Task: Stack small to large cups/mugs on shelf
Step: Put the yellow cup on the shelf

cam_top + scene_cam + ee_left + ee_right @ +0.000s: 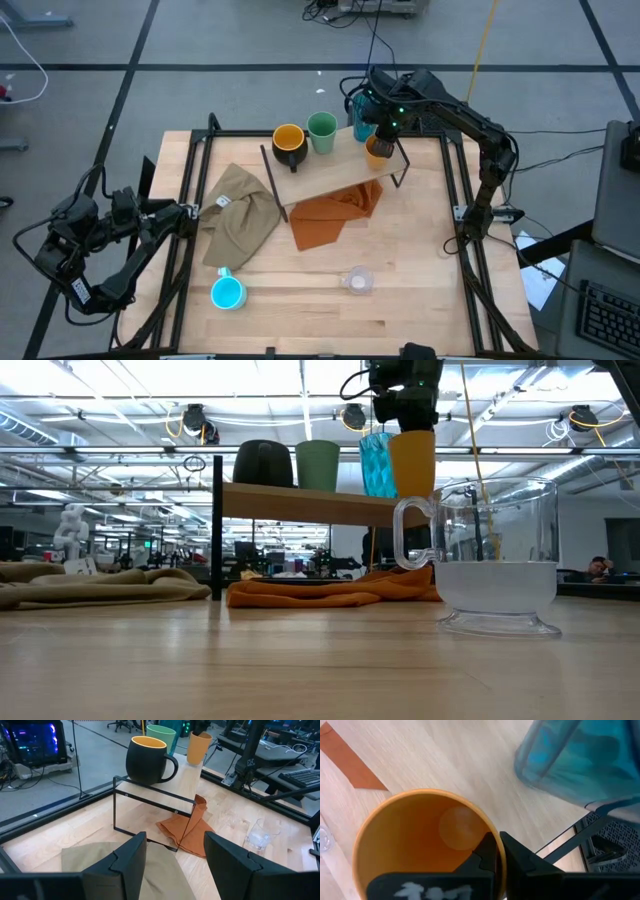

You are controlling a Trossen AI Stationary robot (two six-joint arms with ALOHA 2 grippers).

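Right tool [497, 857]: clenched on the rim of the orange cup [420, 845], one finger inside the cup, one outside; positioned over the shelf's right end.
Orange cup: upright at the right end of the shelf [335, 165], gripped at its rim; whether its base touches the board cannot be told.
Teal tumbler [377, 463]: upright on the shelf, just beside the orange cup, on the far side.
Green cup [322, 131]: upright on the shelf, between the tumbler and the black mug.
Black mug [288, 146]: upright at the shelf's left end, yellow-orange inside, near the green cup.
Shelf: light board on thin black legs, set at an angle on the far half of the table [300, 320].
Orange cloth [335, 215]: on the table, partly under the shelf.
Tan cloth [240, 213]: crumpled on the table, left of the shelf.
Blue mug [227, 291]: on the table, near-left area, well apart from the shelf.
Clear glass [357, 281]: on the table, near edge, right of the blue mug.
Left tool [175, 862]: released, fingers spread, empty, at the table's left edge over the tan cloth.
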